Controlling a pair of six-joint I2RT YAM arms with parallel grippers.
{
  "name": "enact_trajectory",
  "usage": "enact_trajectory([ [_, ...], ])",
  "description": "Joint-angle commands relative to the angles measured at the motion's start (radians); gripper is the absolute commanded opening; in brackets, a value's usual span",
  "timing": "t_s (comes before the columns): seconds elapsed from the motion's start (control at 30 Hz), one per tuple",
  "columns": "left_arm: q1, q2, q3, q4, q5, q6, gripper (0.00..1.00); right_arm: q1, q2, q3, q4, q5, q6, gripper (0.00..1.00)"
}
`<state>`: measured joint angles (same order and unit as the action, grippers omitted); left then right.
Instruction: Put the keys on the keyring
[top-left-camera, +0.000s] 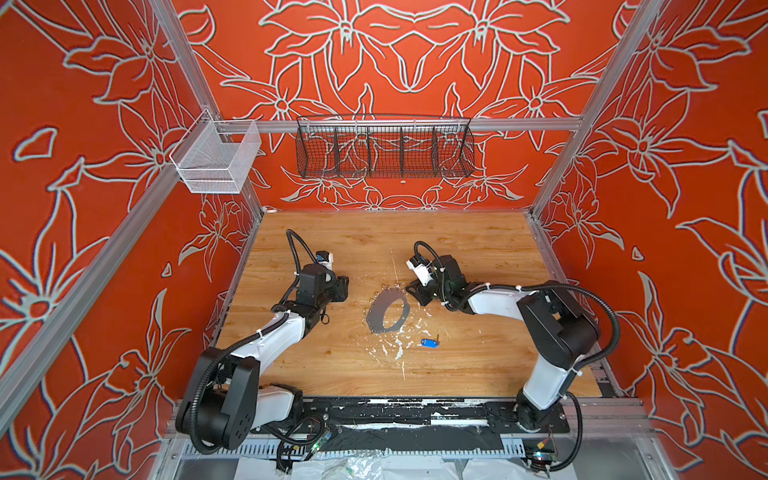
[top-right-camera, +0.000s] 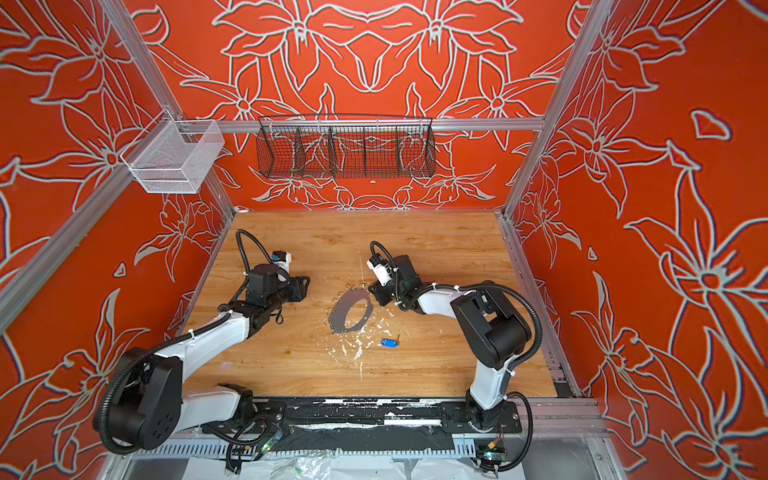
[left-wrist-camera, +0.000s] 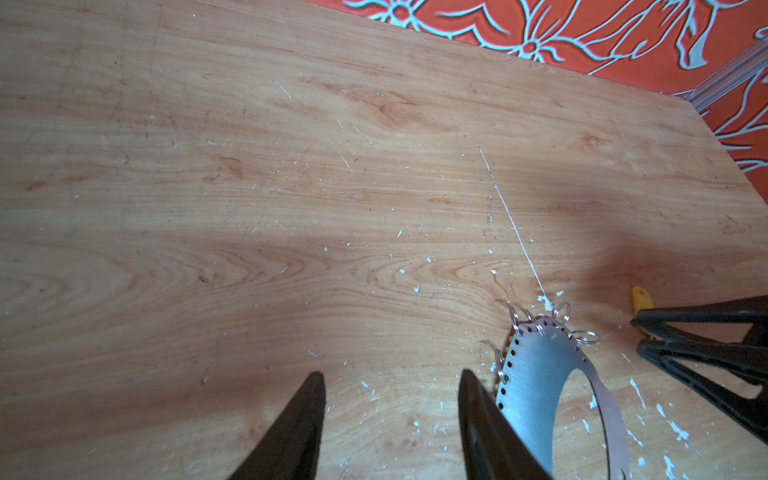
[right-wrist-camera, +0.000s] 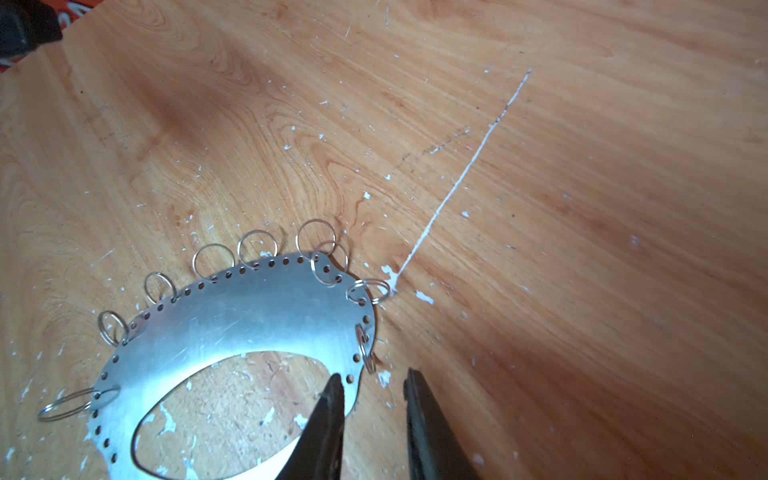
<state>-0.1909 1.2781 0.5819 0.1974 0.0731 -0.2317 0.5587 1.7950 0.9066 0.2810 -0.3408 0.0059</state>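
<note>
Left gripper (left-wrist-camera: 390, 376): black fingers half apart, empty, just beside the flat grey perforated metal keyring (left-wrist-camera: 536, 374).
Right gripper (right-wrist-camera: 374, 378): fingers narrow, just beside that keyring's rim, nothing seen between them.
Yellow plastic tag (left-wrist-camera: 638, 296): at the right fingertips; whether it is held, cannot tell.
Blue oval-tagged key (top-left-camera: 428, 342): loose on the wooden table (top-left-camera: 332, 249), near the keyring.
Progress: seemingly no key threaded yet.

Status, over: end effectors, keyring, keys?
Left end effector open, empty, beside keyring. Right end effector open, beside keyring rim. Blue-tag key loose on table; yellow tag at right end effector's tips. No obstruction seen.
</note>
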Motion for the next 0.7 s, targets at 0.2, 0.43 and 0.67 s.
enact_trajectory([
  [0.2,-0.014,-0.028,-0.018,0.046,-0.017,0.009,0.50,0.037,0.057,0.062,-0.061,0.002,-0.047,0.24],
  [0.43,-0.016,-0.041,-0.027,0.051,-0.017,0.009,0.49,0.039,0.099,0.085,-0.070,0.037,-0.046,0.19],
  [0.67,-0.016,-0.049,-0.035,0.057,-0.032,0.006,0.49,0.040,0.100,0.101,-0.092,0.056,-0.042,0.15],
])
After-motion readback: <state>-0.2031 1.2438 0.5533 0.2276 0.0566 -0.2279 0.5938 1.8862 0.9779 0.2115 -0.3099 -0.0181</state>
